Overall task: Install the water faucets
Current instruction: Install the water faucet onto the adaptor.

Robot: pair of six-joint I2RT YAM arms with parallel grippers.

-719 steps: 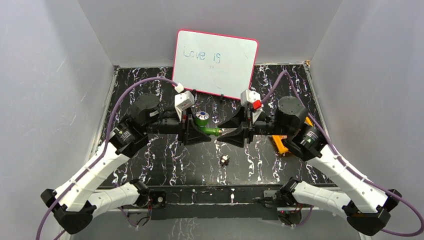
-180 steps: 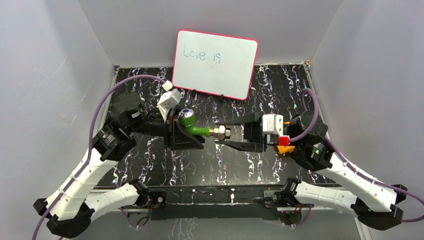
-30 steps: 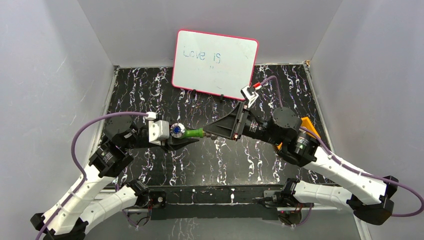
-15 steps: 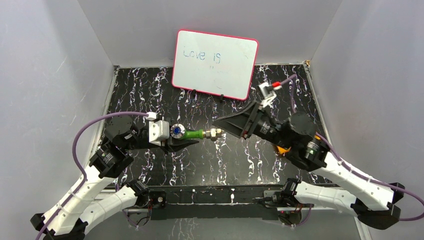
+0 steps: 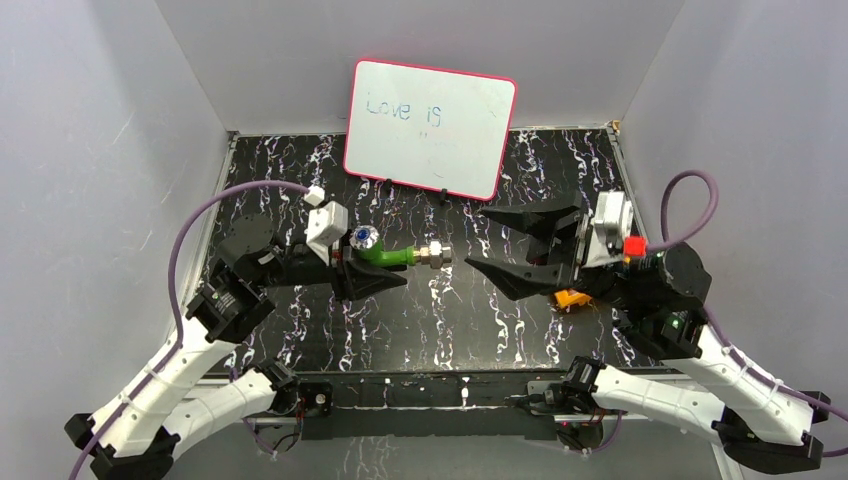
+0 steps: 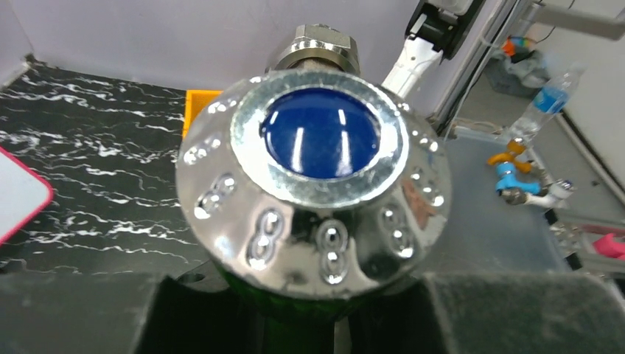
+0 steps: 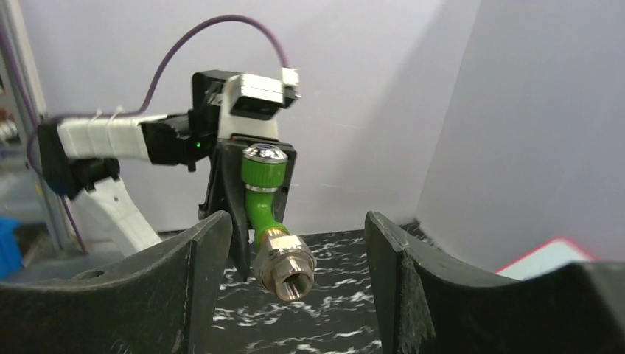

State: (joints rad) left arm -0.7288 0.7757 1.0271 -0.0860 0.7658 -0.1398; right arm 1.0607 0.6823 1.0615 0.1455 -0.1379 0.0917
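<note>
Left end effector [image 5: 372,268] pinches the green faucet [image 5: 392,256] by its body, up off the table [image 5: 300,180]. Threaded fitting [image 5: 433,254] points at the right end effector [image 5: 478,240], spread wide, not touching, probably lined up to grip that fitting.

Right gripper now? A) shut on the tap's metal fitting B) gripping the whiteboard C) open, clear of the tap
C: the right gripper has its jaws wide apart, with a gap to the fitting on the green tap, which the left gripper holds.
</note>
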